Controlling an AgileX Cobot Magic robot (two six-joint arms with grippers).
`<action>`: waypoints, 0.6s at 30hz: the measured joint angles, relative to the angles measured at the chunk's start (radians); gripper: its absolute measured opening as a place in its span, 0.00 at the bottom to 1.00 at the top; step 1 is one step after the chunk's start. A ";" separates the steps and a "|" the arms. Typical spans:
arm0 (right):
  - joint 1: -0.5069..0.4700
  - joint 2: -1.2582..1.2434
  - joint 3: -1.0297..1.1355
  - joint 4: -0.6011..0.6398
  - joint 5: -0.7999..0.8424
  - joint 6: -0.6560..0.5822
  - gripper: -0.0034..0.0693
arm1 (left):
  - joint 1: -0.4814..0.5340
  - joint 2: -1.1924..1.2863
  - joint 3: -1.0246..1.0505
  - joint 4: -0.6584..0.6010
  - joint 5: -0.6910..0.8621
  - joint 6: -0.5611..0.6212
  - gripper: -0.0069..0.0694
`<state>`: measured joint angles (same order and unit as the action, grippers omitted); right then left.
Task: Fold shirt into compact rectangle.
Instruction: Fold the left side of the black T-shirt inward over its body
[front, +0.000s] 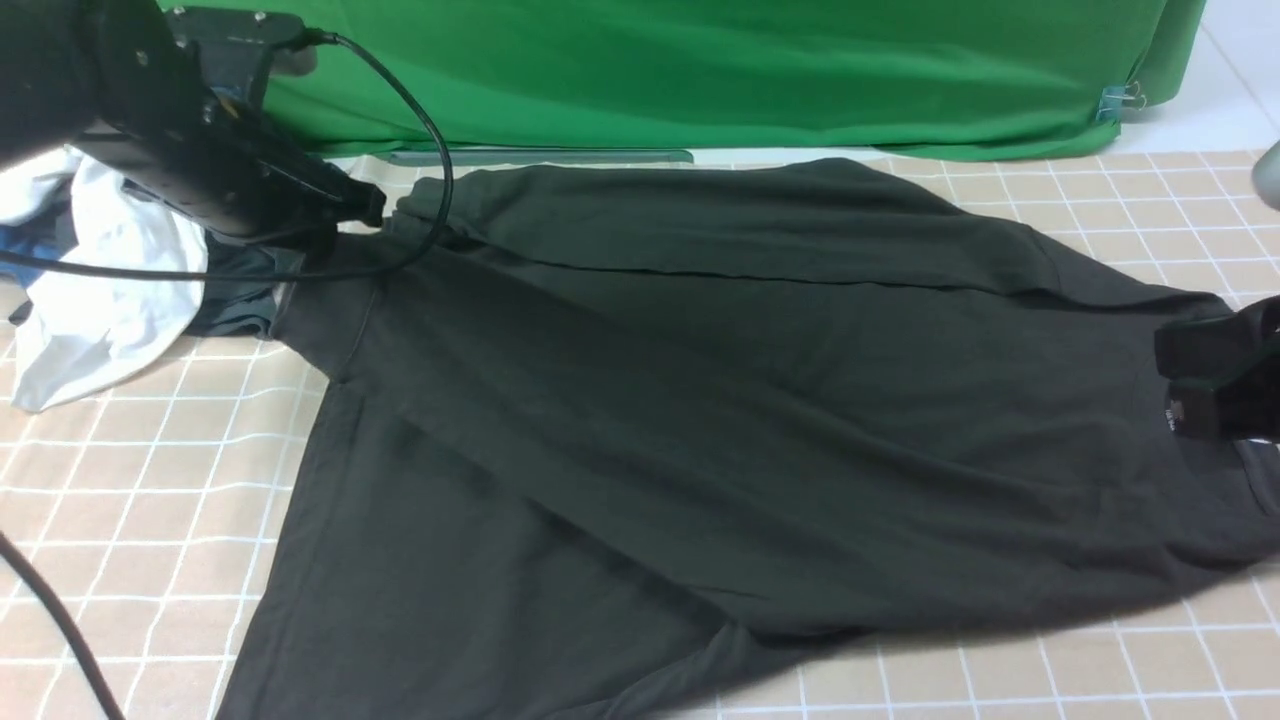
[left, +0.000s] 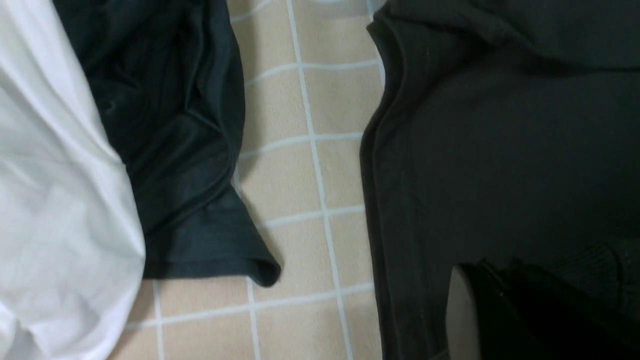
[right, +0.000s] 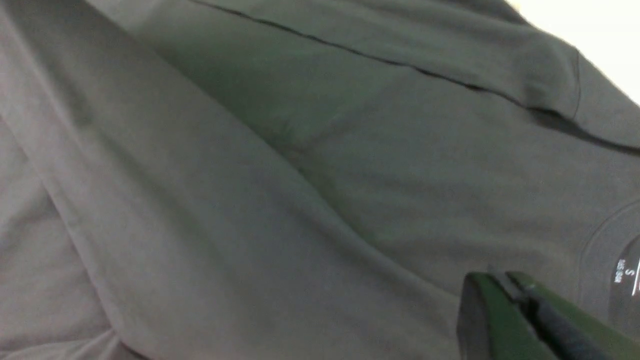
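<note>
- Shirt (front: 700, 400) lies spread across the frame's middle on the checked surface (front: 120, 480), far edge folded over.
- Left hand (front: 372, 208), upper left, is closed, apparently pinching cloth; right hand (front: 1180, 380), right edge, is closed above the shirt, holding no cloth.
- Near side and crosswise folds remain.

Left arm (front: 190, 140) matte black, silver screws (front: 260, 15), looping black cable (front: 449, 180); right fingers (right: 480, 320) black.
</note>
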<state>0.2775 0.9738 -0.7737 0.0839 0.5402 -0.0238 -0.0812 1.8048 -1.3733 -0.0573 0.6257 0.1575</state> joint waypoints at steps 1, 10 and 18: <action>0.000 0.006 0.000 0.000 0.001 0.000 0.11 | 0.000 0.011 0.000 0.012 -0.012 0.000 0.13; 0.000 0.013 0.000 0.000 0.003 0.000 0.12 | 0.000 0.067 0.000 0.031 -0.082 0.000 0.15; -0.014 0.016 -0.008 -0.014 0.021 0.000 0.12 | 0.000 0.058 -0.004 0.073 -0.124 0.000 0.41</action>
<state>0.2632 0.9893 -0.7821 0.0702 0.5615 -0.0238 -0.0812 1.8627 -1.3769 0.0162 0.5019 0.1576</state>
